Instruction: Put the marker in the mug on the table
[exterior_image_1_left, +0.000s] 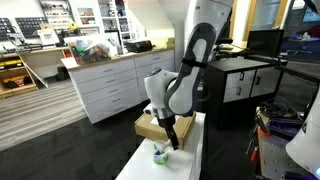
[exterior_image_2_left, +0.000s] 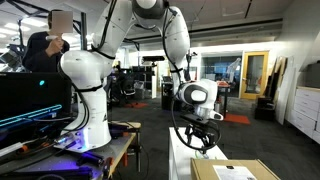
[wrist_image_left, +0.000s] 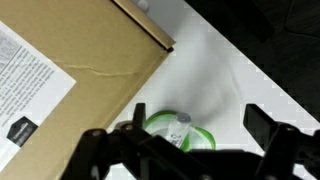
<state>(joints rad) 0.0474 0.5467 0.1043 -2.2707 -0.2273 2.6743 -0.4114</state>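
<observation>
Gripper (wrist_image_left: 192, 128) released, jaws wide, above mug (wrist_image_left: 160, 127), lower centre; marker (wrist_image_left: 182, 120) apparently inside. Straight vertical retreat advised, rim untouched.

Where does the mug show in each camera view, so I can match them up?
Exterior view: the mug stands low centre on the white table, just under the gripper.
Exterior view: only a bit of the mug shows, just under the gripper, behind the cardboard box.
Wrist view: the mug sits bottom centre, green rim up.
Shared landmark: the cardboard box, in all three.
</observation>
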